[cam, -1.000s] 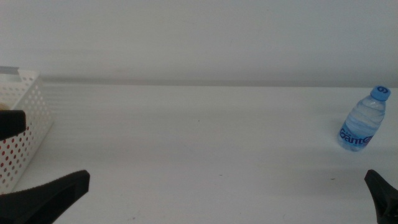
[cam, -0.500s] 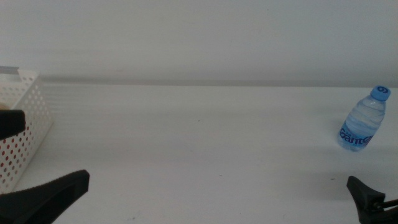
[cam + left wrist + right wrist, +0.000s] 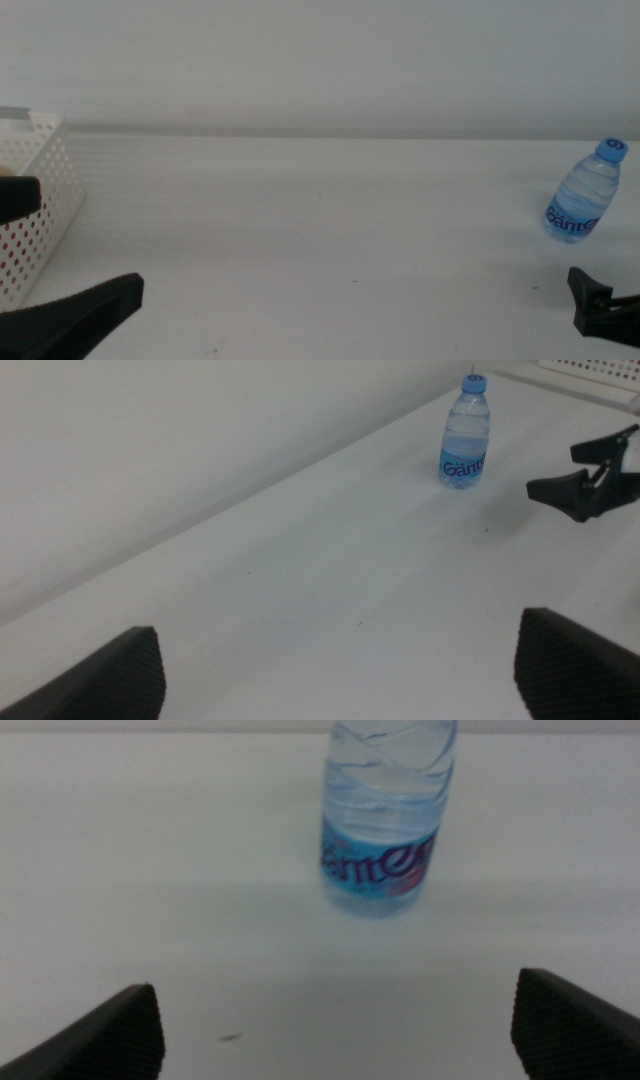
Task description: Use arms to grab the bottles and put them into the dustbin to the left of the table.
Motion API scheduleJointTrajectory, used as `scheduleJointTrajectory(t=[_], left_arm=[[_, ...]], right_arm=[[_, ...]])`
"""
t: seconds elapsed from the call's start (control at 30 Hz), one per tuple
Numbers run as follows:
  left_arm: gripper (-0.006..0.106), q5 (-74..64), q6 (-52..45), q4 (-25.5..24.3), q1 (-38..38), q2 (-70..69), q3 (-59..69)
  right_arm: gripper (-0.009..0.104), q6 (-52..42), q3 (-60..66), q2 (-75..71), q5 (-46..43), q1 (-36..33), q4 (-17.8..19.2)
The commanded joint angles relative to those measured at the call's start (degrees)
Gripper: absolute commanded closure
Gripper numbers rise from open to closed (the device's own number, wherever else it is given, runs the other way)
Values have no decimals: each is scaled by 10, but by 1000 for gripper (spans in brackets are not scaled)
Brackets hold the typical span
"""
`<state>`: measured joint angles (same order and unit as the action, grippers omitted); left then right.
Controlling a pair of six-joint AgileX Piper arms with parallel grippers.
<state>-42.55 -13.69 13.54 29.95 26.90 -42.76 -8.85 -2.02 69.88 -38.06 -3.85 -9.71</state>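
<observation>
Right wrist view shows the right gripper (image 3: 335,1020) with jaws spread wide before the upright water bottle (image 3: 388,815) at the table's (image 3: 320,220) right; light, thin-walled and slick, it probably wants gripping across the labelled middle.

Dustbin (image 3: 40,190) cut off at frame edge; water bottle (image 3: 385,815) blurred, cap cropped.

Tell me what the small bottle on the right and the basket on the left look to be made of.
The small clear water bottle with blue cap and label: thin transparent plastic, glossy, ribbed; you see through it. The white perforated basket: apparently rigid moulded plastic, matte white, with rows of round holes.
</observation>
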Motion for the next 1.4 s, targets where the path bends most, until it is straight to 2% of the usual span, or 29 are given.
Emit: scheduleJointTrajectory(t=[0.0, 0.17, 0.37, 0.87, 1.1, 1.37], left_arm=[[7, 11, 3, 0, 4, -3, 2], [7, 11, 3, 0, 4, -3, 2], [7, 11, 3, 0, 4, -3, 2], [7, 12, 3, 0, 4, -3, 2], [7, 12, 3, 0, 4, -3, 2], [7, 12, 3, 0, 4, -3, 2]], right_arm=[[2, -57, -15, 36, -50, 4, -23], [2, -94, -56, 106, -94, 4, -54], [2, -156, -109, 182, -99, 4, -89], [2, -177, -207, 244, -109, 4, -96], [2, -167, -207, 244, -111, 4, -124], [2, -160, -207, 245, -111, 4, -125]])
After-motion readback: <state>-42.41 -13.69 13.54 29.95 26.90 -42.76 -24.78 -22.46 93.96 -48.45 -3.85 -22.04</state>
